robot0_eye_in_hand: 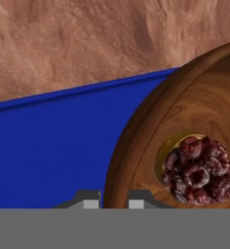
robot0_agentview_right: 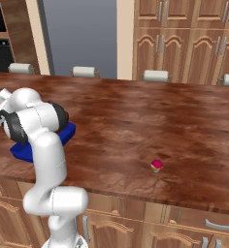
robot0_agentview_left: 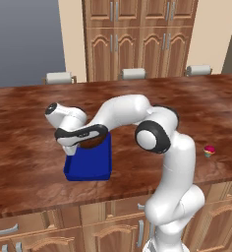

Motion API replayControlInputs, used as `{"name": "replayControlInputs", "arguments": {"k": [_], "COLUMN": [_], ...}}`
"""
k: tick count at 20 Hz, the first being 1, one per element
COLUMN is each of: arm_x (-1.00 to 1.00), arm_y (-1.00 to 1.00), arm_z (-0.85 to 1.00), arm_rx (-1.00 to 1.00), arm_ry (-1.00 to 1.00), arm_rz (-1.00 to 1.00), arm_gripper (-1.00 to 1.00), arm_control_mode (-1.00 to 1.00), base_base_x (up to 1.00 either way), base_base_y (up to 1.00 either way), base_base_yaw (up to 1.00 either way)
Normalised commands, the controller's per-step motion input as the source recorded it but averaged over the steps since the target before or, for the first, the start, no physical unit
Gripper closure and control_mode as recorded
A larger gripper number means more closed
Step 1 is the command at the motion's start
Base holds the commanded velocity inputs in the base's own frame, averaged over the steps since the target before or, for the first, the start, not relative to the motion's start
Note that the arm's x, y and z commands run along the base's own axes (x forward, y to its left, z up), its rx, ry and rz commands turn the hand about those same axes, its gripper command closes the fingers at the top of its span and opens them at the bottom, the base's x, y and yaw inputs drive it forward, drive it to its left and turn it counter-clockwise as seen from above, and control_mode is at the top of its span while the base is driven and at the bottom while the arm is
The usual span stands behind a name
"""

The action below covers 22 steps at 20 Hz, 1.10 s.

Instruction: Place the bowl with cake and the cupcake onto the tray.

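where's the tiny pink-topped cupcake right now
The tiny pink-topped cupcake stands alone on the brown wooden counter near its front edge, well to the right of the blue rectangular tray.

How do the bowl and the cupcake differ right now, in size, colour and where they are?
The bowl is wide, brown and wooden; the cupcake is tiny, with a pink-red top. The bowl is over the blue tray, its rim pinched in the shut gripper; the cupcake stands alone on the bare counter, far from the tray. Both carry a sweet: a dark cake piece sits in the bowl.
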Motion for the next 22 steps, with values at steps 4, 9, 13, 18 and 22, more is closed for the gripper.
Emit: {"name": "replayControlInputs", "arguments": {"k": [4,9,13,18,22], "arm_x": [0.02,0.03,0.00,0.00,0.00], "arm_y": [-0.07,-0.15,-0.03,-0.01,0.00], "arm_z": [-0.01,-0.06,-0.09,-0.06,0.00], "arm_rx": [0.00,0.00,0.00,0.00,0.00], "arm_ry": [-0.01,-0.03,0.00,0.00,0.00], "arm_rz": [0.00,0.02,0.02,0.01,0.02], "arm_gripper": [1.00,1.00,1.00,1.00,1.00], "arm_control_mode": [-1.00,-1.00,-1.00,-1.00,-1.00], "base_base_x": [0.00,0.00,0.00,0.00,0.00], "base_base_y": [0.00,0.00,0.00,0.00,0.00], "base_base_yaw": [0.00,0.00,0.00,0.00,0.00]}}
